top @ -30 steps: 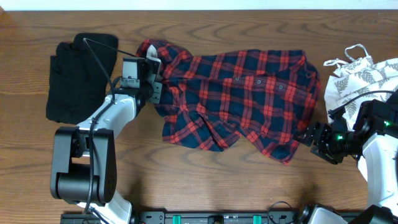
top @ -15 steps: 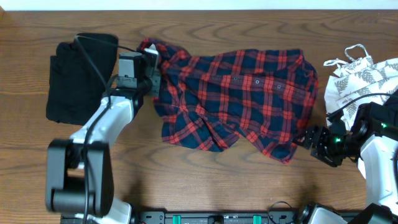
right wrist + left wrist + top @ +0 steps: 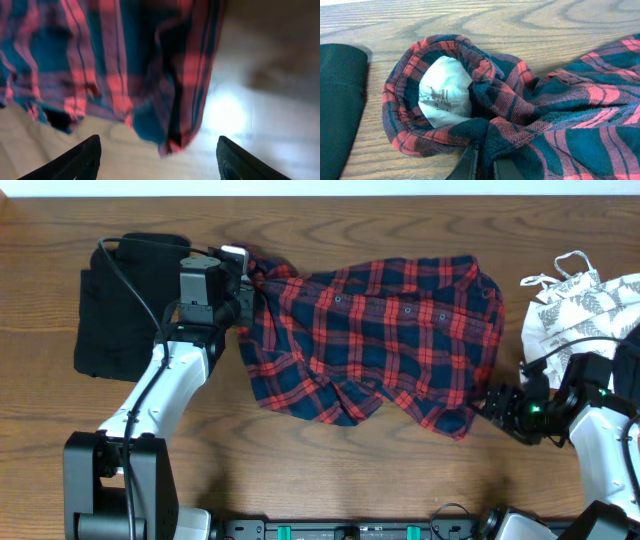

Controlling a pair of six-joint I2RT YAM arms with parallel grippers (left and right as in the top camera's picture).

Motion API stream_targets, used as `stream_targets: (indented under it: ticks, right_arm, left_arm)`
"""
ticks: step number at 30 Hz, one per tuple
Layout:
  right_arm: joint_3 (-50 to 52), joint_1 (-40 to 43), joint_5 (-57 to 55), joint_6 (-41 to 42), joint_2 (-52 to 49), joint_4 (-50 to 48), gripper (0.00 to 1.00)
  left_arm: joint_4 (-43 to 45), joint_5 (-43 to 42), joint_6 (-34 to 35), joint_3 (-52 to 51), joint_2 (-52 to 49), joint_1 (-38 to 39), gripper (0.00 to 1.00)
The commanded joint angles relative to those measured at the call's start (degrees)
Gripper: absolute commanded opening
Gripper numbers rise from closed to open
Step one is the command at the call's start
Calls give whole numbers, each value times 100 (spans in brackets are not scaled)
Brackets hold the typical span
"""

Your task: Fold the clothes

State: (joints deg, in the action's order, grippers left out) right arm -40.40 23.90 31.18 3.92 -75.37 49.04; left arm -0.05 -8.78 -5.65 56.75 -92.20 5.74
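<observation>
The red-and-navy plaid shirt (image 3: 380, 330) lies crumpled across the middle of the table. My left gripper (image 3: 245, 280) is shut on the fabric at its collar end. In the left wrist view the collar (image 3: 420, 60) curls round the white neck label (image 3: 445, 92), and plaid cloth is pinched in my left gripper (image 3: 487, 162) at the bottom edge. My right gripper (image 3: 490, 402) stands open at the shirt's lower right corner. In the right wrist view the hem corner (image 3: 175, 135) hangs between the spread fingertips (image 3: 85, 157), touching neither.
A folded black garment (image 3: 120, 310) lies at the far left, right beside the left arm. A white leaf-print garment (image 3: 580, 305) sits at the right edge, behind the right arm. Bare wood (image 3: 330, 470) runs along the front.
The left gripper has closed fully on the collar and lifted it, barely shifting the shirt. The right gripper has edged down toward the hem corner.
</observation>
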Motion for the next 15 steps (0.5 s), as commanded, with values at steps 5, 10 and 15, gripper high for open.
stream_targets:
  ticks: [5,10,15]
  right_arm:
    - [138,-42,146,184,0,-466,68]
    - [205,-188,219,181,-13,-597,66]
    - [208,-529,376,380,-146,-866,66]
  left_arm:
    - [-61,26,149,59,26,-13,6]
    - [-118,26,170,59,26,-13,6]
    - [-118,26,170,59,26,-13,6]
